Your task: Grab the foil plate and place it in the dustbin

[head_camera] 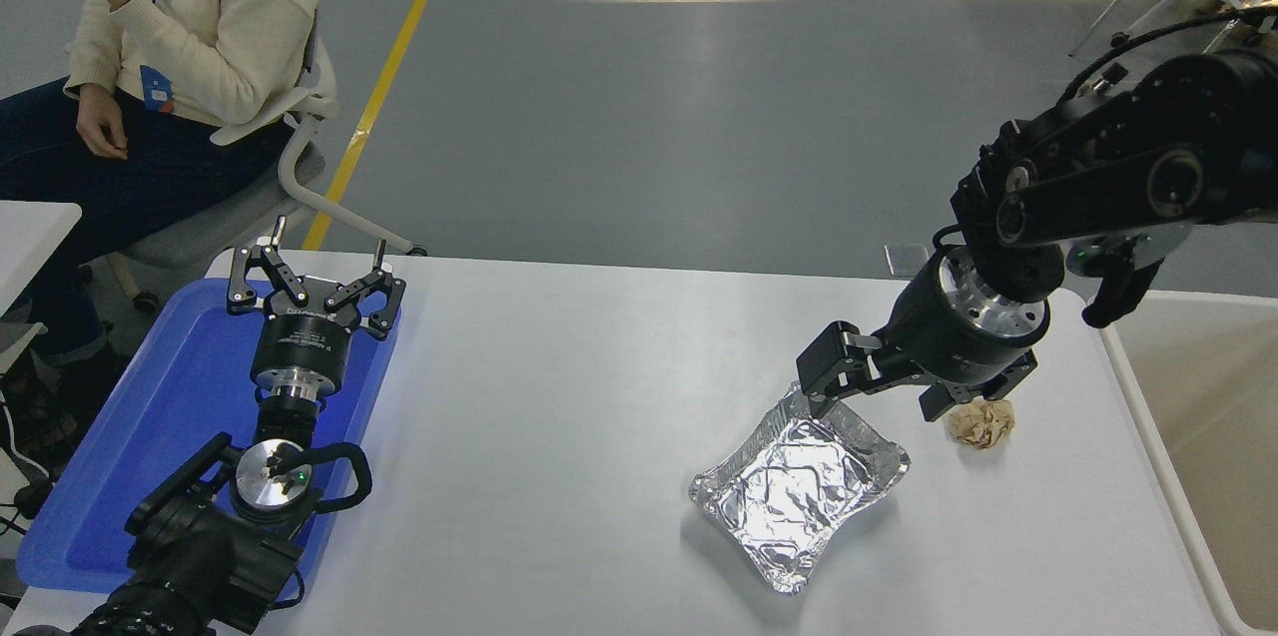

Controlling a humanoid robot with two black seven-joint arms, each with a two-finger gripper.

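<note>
The foil plate is a shiny silver crinkled tray lying flat on the white table, right of centre. My right gripper hangs well above its far rim with its jaws spread open, one finger by the plate's far corner, the other close to a crumpled tan paper ball. It holds nothing. The dustbin, with an off-white rim and beige inner walls, stands at the table's right edge, partly cut off by the picture. My left gripper is parked open over a blue tray at the lower left.
A flat blue tray lies along the table's left edge under the left arm. A person in a cream sweater sits on a chair beyond the table's far left corner. A second white table edge shows at far left.
</note>
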